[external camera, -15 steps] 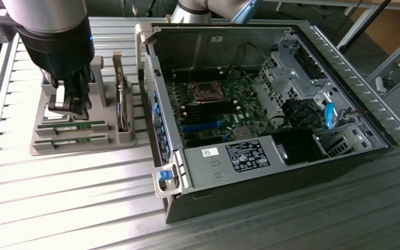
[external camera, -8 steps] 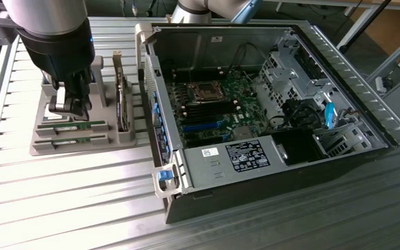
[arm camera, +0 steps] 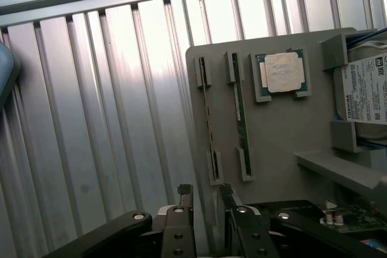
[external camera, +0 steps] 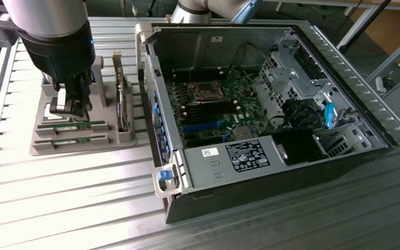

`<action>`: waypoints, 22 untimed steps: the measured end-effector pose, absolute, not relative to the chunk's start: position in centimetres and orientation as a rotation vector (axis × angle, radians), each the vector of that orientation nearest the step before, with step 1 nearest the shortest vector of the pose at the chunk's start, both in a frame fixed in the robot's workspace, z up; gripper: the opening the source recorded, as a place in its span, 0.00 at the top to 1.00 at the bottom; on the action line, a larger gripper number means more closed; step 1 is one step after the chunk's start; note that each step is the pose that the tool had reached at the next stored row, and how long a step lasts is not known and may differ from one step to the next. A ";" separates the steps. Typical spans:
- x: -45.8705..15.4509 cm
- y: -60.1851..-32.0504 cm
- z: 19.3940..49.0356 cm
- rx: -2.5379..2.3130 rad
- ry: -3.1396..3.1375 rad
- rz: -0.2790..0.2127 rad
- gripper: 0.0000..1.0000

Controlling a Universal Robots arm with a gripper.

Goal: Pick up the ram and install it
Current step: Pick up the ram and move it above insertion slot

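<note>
1. The arm comes in from the top of the exterior view's left. Its thick black wrist points straight down over the grey holder.
2. The gripper hangs low over the holder, on the side away from the computer case. In the exterior view its fingers reach almost to the holder's top, but I cannot tell if they touch it.
3. The jaws are open. The two fingers stand apart with nothing between them.
4. Two rams stand on their long edges in the holder's slots, parallel and just beside each other. The first ram is next to the holder's outer edge. The second ram is between the first one and the CPU chip.
5. In the wrist view the gap between the fingers is about in line with the near end of the first ram. That end is very close to the fingertips, and neither ram is gripped.
6. The CPU chip lies flat in its square pocket. A hard drive sits beyond it, at the holder's end away from the rams.
7. The case lies open on the ribbed metal table, at the exterior view's right of the holder. The motherboard is visible inside it.
</note>
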State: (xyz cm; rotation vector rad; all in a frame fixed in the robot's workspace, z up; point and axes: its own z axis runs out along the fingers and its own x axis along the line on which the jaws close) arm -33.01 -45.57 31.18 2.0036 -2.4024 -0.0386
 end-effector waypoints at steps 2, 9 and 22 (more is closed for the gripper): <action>-33.0 -45.6 31.1 2.004 -2.402 -0.039 0.71; -33.3 -45.6 30.7 2.004 -2.402 -0.038 0.71; -34.2 -45.6 29.6 2.080 -2.335 -0.038 0.71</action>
